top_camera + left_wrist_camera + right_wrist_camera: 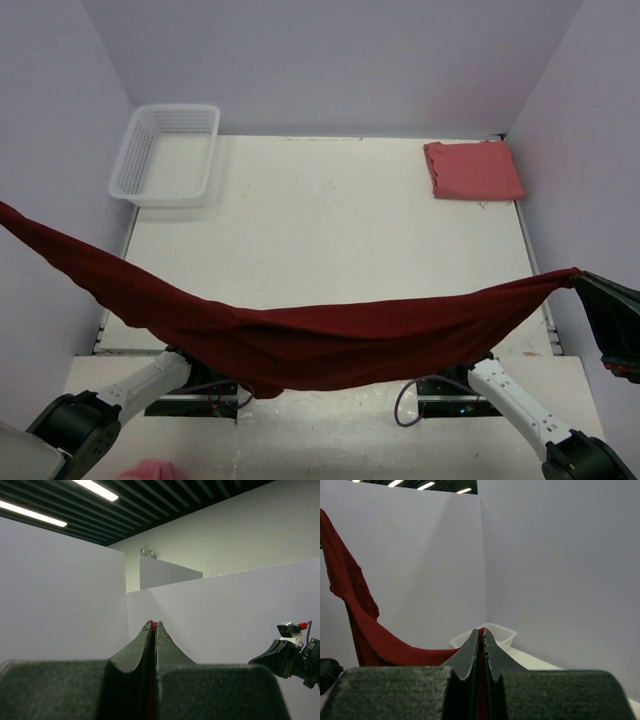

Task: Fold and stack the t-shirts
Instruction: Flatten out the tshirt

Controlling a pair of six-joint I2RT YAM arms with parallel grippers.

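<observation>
Shirt (pixel 330 345) sags from 9 to 3 o'clock, pinched by left gripper (pixel 154 626) and right gripper (pixel 481 631); those thin corner grips might slip.

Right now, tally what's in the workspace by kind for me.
T-shirts: 2, the dark maroon t-shirt stretched in the air and the salmon pink t-shirt folded at the far right
Baskets: 1, the white mesh basket
Total: 3
Not counted: pink scrap at the near edge, too cropped to identify.
</observation>
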